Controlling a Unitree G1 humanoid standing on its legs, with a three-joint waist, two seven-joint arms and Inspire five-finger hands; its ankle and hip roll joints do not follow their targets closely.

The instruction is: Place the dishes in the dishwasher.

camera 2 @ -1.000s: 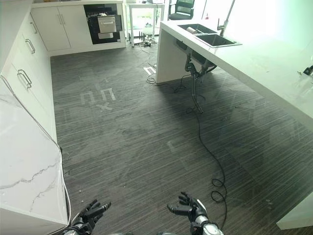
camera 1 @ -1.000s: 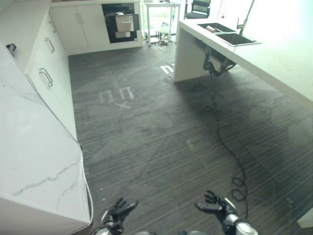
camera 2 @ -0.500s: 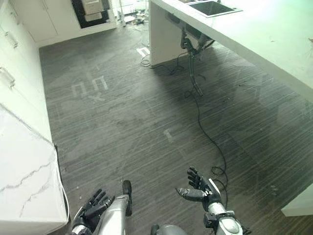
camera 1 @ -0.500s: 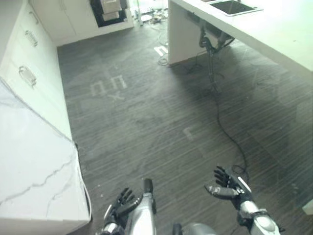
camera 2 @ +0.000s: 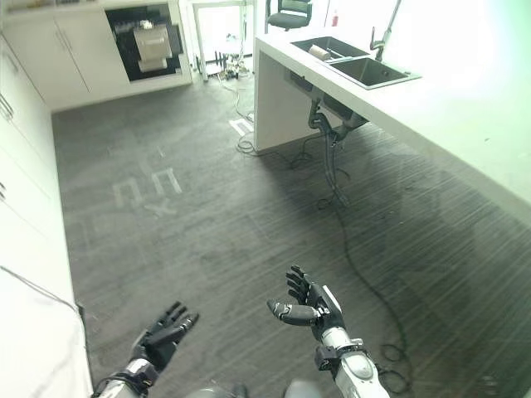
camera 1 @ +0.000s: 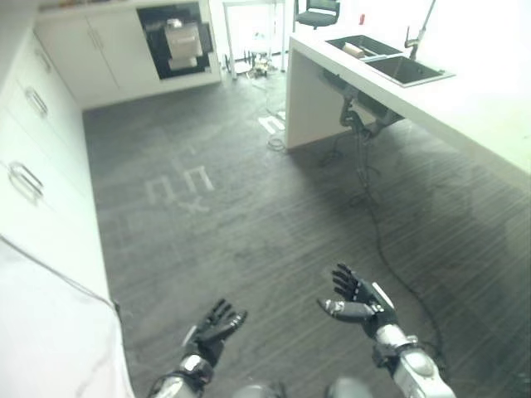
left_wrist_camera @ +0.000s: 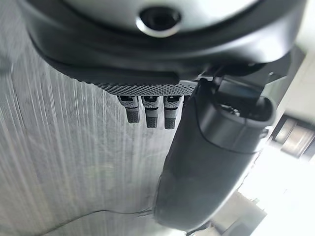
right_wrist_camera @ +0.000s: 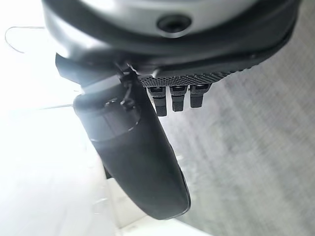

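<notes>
While the dark grey striped floor (camera 1: 249,224) stretches ahead, the left robot hand (camera 1: 212,330) and the right robot hand (camera 1: 358,300) are held low over it, fingers spread apart and nothing grasped. A brownish roll (camera 1: 353,50) is seen in the dark double sink (camera 1: 390,63) of the white counter (camera 1: 465,99), well apart from both hands, and a dark built-in appliance (camera 1: 177,39) is set among the white cabinets (camera 1: 83,50) at the far wall.

Both robot hands raised higher vs before, left robot hand (camera 1: 214,330), right robot hand (camera 1: 358,299), fingers spread

Both eye views look down from head height, sharing the floor (camera 1: 249,215) and sink worktop (camera 2: 431,108); wrist views sit close behind each robot hand.
</notes>
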